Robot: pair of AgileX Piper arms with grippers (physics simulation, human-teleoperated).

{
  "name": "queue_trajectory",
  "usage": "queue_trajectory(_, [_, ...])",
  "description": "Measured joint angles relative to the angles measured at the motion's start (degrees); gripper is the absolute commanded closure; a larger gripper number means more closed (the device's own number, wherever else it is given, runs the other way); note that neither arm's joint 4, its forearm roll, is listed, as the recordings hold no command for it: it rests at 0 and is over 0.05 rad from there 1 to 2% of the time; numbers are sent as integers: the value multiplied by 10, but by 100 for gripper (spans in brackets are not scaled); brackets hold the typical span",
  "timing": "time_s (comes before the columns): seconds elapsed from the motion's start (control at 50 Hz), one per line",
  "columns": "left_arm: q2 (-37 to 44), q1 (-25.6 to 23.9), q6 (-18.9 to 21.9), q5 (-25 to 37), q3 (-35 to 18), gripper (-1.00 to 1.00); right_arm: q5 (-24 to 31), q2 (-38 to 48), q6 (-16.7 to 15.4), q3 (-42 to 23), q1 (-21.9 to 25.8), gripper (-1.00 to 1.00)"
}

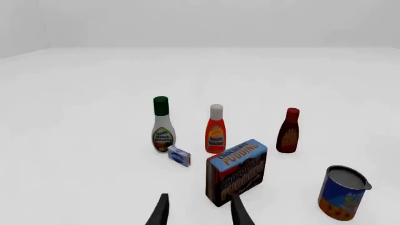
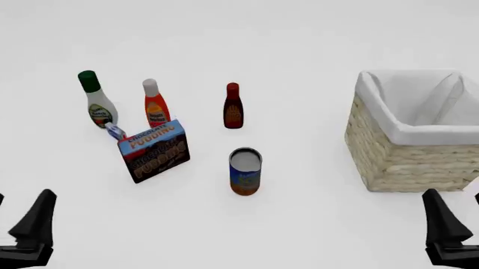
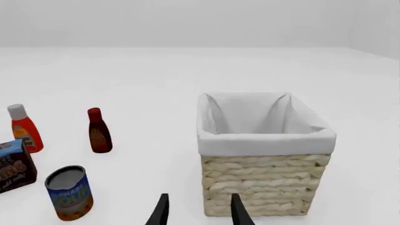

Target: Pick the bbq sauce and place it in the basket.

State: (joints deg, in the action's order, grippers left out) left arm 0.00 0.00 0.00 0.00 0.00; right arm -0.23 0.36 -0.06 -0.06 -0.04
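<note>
Seeing both our grippers, left gripper [image 1: 198,212] and right gripper [image 3: 198,211], parted and empty; bbq sauce [image 2: 233,106] upright, well apart from basket [image 2: 396,162].

In the front view, three bottles stand in a row across the upper left: the ranch bottle [image 2: 95,102] leftmost, the ketchup [image 2: 156,105] beside it, the bbq sauce [image 2: 233,107] further right, near centre. Before the first two lies a small box [image 2: 114,131], near the pudding box [image 2: 154,151] below it, with the can [image 2: 245,171] at centre, below the bbq sauce. The basket [image 2: 396,157] sits at the right edge, well apart from the rest.
</note>
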Motion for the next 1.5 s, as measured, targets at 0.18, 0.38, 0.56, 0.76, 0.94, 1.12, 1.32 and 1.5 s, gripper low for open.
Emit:
queue_trajectory(0.18, [0, 0, 0, 0, 0, -100, -15, 18, -2, -1, -1, -100])
queue_trajectory(0.38, [0, 0, 0, 0, 0, -100, -27, 36, -11, -4, 3, -100])
queue_trajectory(0.56, [0, 0, 0, 0, 0, -100, -37, 80, -23, -35, 11, -100])
queue_trajectory(0.76, [0, 0, 0, 0, 0, -100, -38, 145, -42, -103, 37, -100])
queue_trajectory(0.94, [0, 0, 0, 0, 0, -100, -30, 198, -51, -163, 62, -100])
queue_trajectory(1.12, [0, 0, 0, 0, 0, -100, -11, 246, -62, -227, 82, -100])
queue_trajectory(1.32, [0, 0, 0, 0, 0, -100, -19, 331, -73, -298, 104, -100])
queue_trajectory(1.5, [0, 0, 0, 0, 0, -100, -31, 424, -62, -366, 114, -100])
